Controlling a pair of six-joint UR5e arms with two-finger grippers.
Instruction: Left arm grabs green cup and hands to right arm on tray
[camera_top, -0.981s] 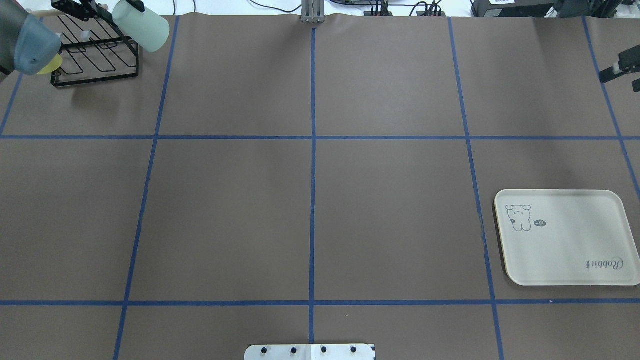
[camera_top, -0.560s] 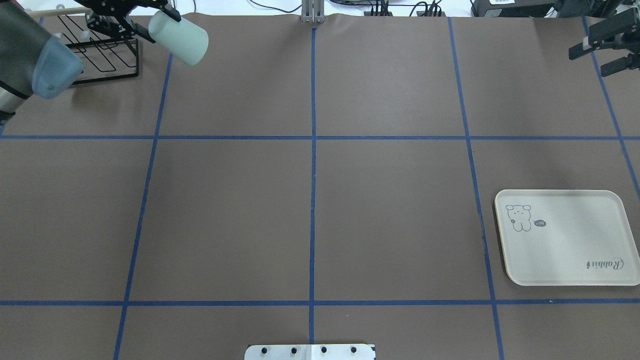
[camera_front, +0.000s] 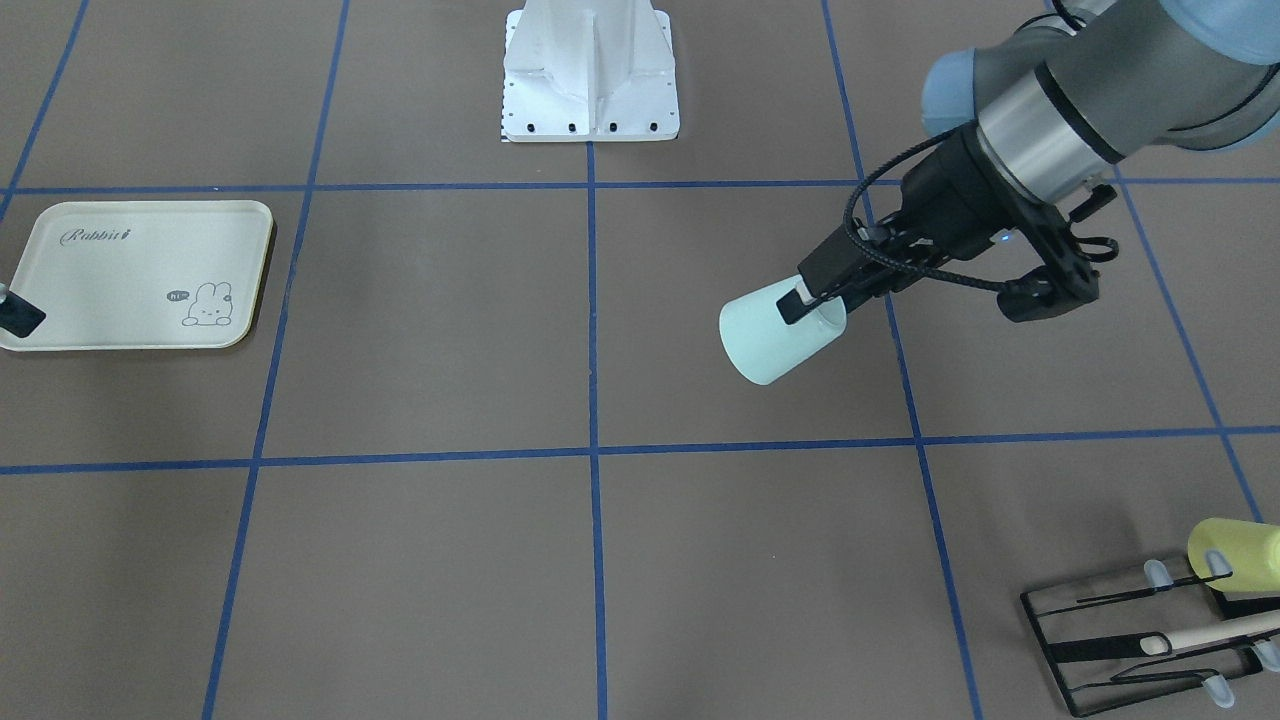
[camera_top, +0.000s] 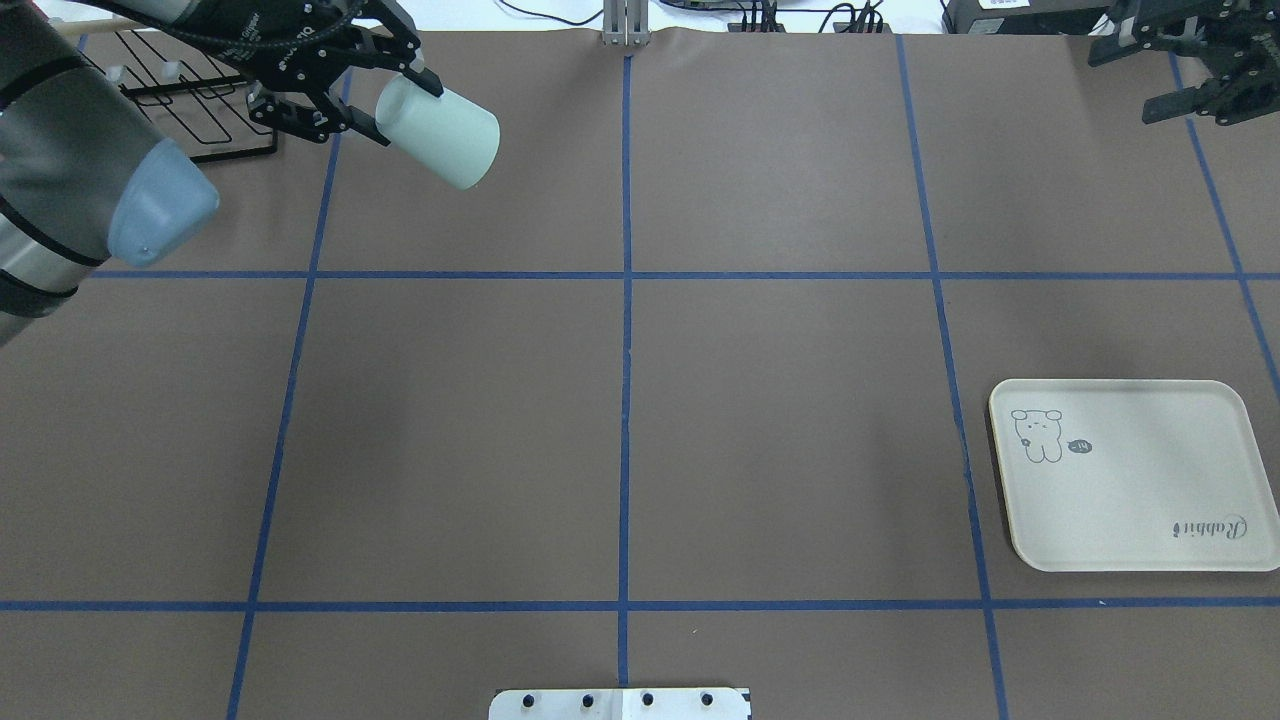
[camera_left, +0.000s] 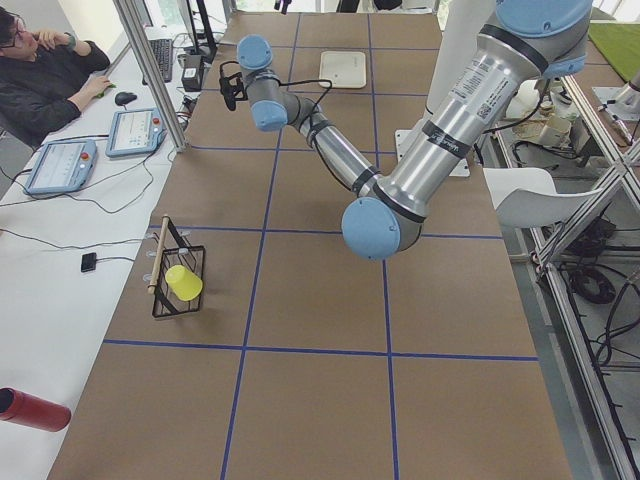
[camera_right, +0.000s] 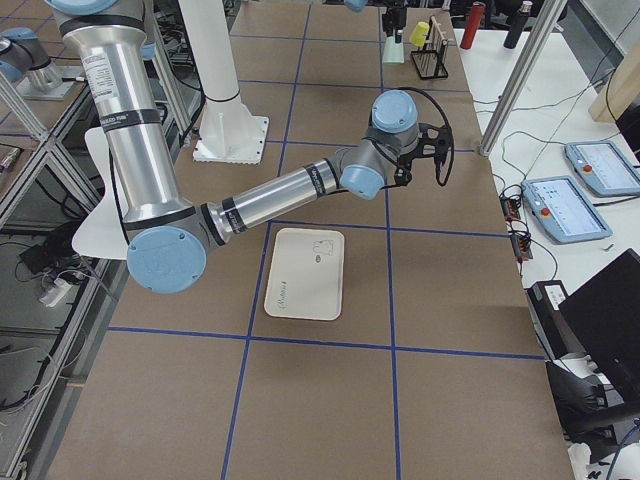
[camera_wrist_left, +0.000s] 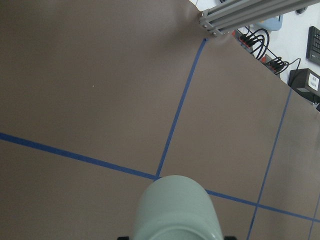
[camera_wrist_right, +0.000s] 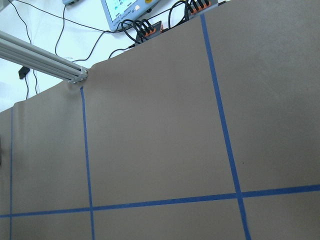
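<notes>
The green cup (camera_top: 445, 130) hung on its side above the table, its rim pinched by the left gripper (camera_top: 405, 110) and its base pointing away from the wrist. It was well apart from the tray (camera_top: 1150, 510). The left arm (camera_top: 70, 180) was extended forward, and the right gripper (camera_top: 1125, 85) was spread.

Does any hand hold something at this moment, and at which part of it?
The left hand holds the green cup by the rim at its open end, tilted above the table. The right hand holds nothing.
</notes>
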